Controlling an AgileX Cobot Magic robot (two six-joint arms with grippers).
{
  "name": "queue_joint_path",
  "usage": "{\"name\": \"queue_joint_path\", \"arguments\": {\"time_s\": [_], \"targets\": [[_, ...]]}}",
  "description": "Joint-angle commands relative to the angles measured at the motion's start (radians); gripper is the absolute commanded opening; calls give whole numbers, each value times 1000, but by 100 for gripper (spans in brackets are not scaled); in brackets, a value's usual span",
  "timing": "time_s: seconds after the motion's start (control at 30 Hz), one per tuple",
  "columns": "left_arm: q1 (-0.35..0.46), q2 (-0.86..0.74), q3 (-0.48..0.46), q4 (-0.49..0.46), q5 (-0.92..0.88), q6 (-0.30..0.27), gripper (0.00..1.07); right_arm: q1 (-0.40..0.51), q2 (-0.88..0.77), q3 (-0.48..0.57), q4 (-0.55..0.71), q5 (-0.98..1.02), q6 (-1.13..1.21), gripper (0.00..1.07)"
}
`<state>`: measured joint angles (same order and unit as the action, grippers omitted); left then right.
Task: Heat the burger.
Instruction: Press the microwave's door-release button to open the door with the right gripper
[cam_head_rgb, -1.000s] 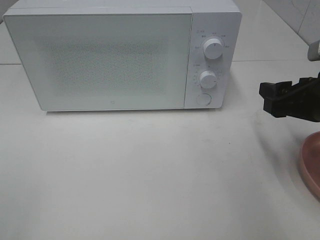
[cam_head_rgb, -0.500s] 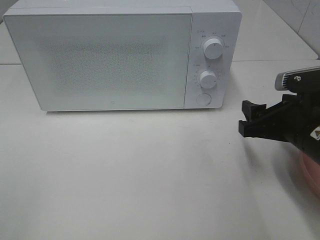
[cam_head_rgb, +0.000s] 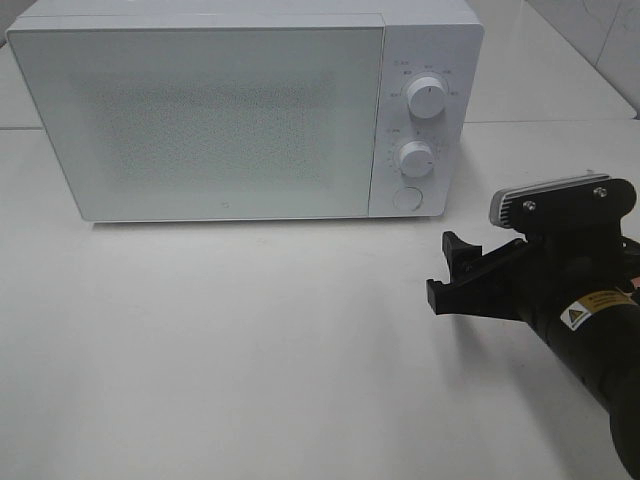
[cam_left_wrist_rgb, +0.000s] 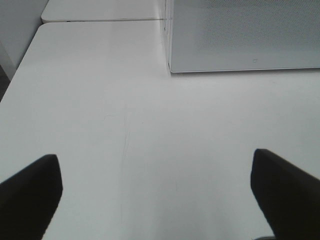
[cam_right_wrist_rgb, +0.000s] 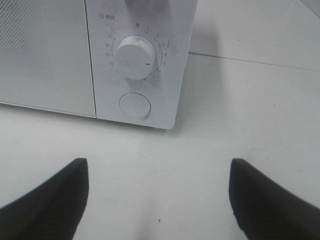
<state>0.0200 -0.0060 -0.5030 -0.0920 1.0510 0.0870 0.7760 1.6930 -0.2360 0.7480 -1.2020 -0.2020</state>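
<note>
1. Exterior high view.
   - Progress: looks like an early stage, to judge by the closed door of the microwave (cam_head_rgb: 240, 110) and the empty right gripper (cam_head_rgb: 447, 272). Hovers low over the table (cam_head_rgb: 250, 360) near the panel end, jaws parted and holding nothing.
   - Shows no burger on the visible tabletop. Cannot tell whether it sits behind the frosted door.
   - Probably leaves opening, loading, closing and setting the time still to do.
   - Count: one microwave, one gripper, one upper knob (cam_head_rgb: 427, 100), one lower knob (cam_head_rgb: 415, 158), one round button (cam_head_rgb: 406, 198), zero burgers.

2. Left wrist view.
   - Progress: adds nothing done.
   - Shows the left gripper (cam_left_wrist_rgb: 157, 200) over plain table, well apart from the microwave's near corner. Has its fingers (cam_left_wrist_rgb: 30, 192) spread wide with nothing between them.
   - Count: two fingers, one microwave corner, zero burgers.

3. Right wrist view.
   - Progress: faces the panel squarely, lower knob above round button, with neither touched. Suggests a press on the button as the likely next step, though that is only a judgement.
   - Cannot read the dial's setting with confidence.
   - Shows the right gripper's two dark fingers set wide apart and empty, well short of the panel.
   - Count: one full knob, one button, two fingers, zero burgers. Places the burger out of sight in all three views.
</note>
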Motion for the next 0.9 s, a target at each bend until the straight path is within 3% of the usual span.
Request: {"name": "queue_joint_path", "arguments": {"time_s": [0.03, 0.43, 0.73, 0.9], "targets": [[1, -23, 4, -3, -14, -5, 94, 22, 26, -12, 29, -118, 0, 75], [1, -23, 4, -3, -14, -5, 94, 22, 43, -109, 30, -92, 0, 74], [1, -23, 4, -3, -14, -5, 94, 22, 43, -110, 41, -93, 25, 69], [1, -23, 4, -3, -14, -5, 94, 22, 43, -108, 43, -92, 300, 60]]}}
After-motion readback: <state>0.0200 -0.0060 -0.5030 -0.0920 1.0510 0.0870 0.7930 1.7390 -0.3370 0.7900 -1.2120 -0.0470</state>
